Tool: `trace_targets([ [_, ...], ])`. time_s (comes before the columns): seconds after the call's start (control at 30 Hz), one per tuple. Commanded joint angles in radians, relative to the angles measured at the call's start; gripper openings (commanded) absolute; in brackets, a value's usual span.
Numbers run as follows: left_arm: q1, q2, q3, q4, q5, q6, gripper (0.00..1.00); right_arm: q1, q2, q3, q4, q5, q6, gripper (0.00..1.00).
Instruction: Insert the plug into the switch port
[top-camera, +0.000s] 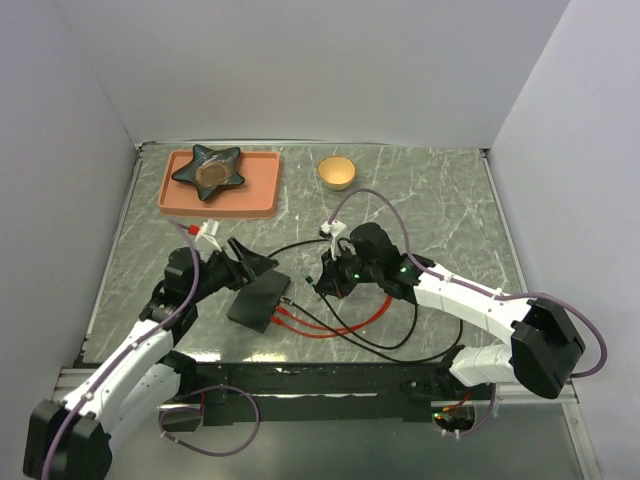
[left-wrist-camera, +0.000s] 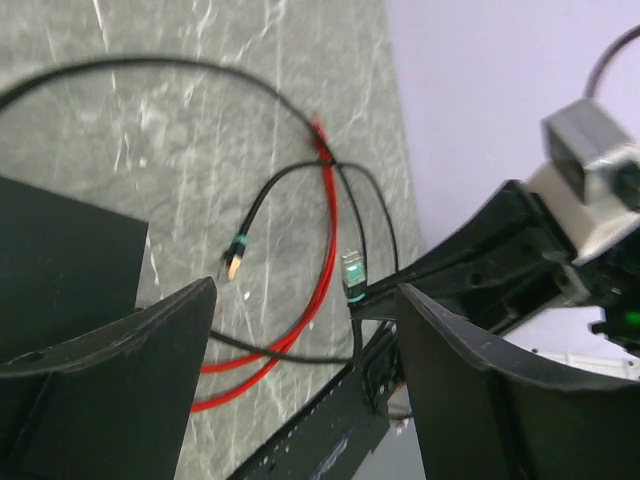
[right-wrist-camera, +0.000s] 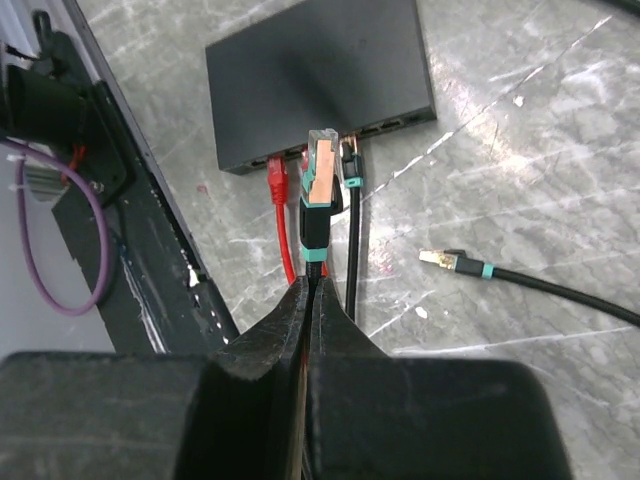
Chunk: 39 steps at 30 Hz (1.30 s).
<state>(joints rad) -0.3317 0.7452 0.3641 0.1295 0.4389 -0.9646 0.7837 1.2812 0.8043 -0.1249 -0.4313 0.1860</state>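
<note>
The black switch box (right-wrist-camera: 320, 75) lies on the marble table, its ports (right-wrist-camera: 385, 125) along the edge facing my right gripper. Two red plugs (right-wrist-camera: 277, 178) and a black plug (right-wrist-camera: 349, 165) sit in three ports. My right gripper (right-wrist-camera: 318, 285) is shut on the cable just behind a black plug with teal bands (right-wrist-camera: 320, 180), whose tip hovers just short of the port edge. That plug also shows in the left wrist view (left-wrist-camera: 352, 272). My left gripper (left-wrist-camera: 300, 370) is open and empty beside the box (top-camera: 257, 300).
A second loose plug (right-wrist-camera: 440, 260) on a black cable lies right of the box. Red cable (left-wrist-camera: 320, 250) loops toward the front rail. A salmon tray (top-camera: 262, 190) with a star-shaped dish (top-camera: 208, 170) and a yellow bowl (top-camera: 336, 172) stand at the back.
</note>
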Motion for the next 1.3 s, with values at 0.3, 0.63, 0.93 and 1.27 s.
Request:
trace_targets([
  [0.3,-0.262,0.270,0.188,-0.005,-0.161,-0.026,0.78,0.158,0.024,0.136,-0.110,0.304,-0.007,0.00],
  [0.63,-0.340,0.356,0.213,0.050,-0.213,-0.039,0.48,0.189,0.043,0.147,-0.117,0.355,0.004,0.00],
  [0.93,-0.365,0.402,0.213,0.105,-0.247,-0.036,0.01,0.198,0.026,0.144,-0.122,0.356,0.003,0.00],
  [1.27,-0.375,0.297,0.131,0.226,-0.242,-0.002,0.01,0.158,-0.057,0.070,-0.049,0.338,0.036,0.60],
])
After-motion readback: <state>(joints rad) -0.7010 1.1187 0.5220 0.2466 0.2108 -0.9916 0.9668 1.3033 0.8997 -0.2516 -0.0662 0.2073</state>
